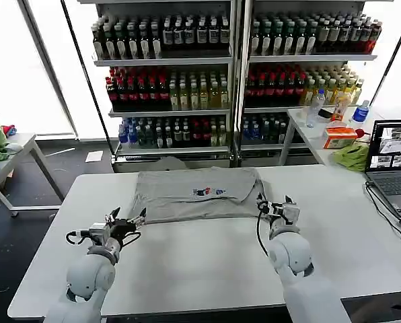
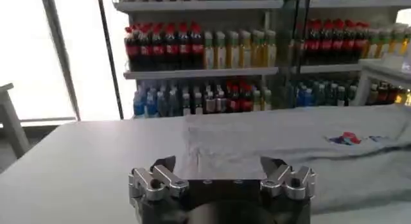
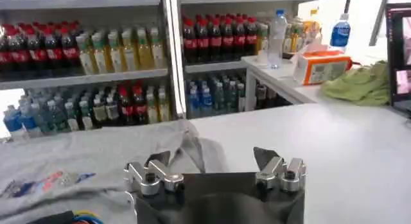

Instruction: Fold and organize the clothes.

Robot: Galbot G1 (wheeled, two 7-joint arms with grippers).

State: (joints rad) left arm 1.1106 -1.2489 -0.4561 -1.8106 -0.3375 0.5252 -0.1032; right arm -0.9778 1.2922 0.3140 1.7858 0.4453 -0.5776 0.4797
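shirt (image 1: 194, 194) | light grey, small red-and-blue print near its middle | folded to a wide rectangle, lying flat with some wrinkles | on the far half of the white table (image 1: 207, 262), near the back edge

shirt (image 1: 194, 194) chest print unreadable, perhaps lettering

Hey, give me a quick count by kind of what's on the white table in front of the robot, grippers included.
Grey shirt, partly folded: 1
Open grippers: 2, the left gripper at the shirt's left corner, the right gripper at its right corner
Laptop on the table's right edge: 1
Total: 4
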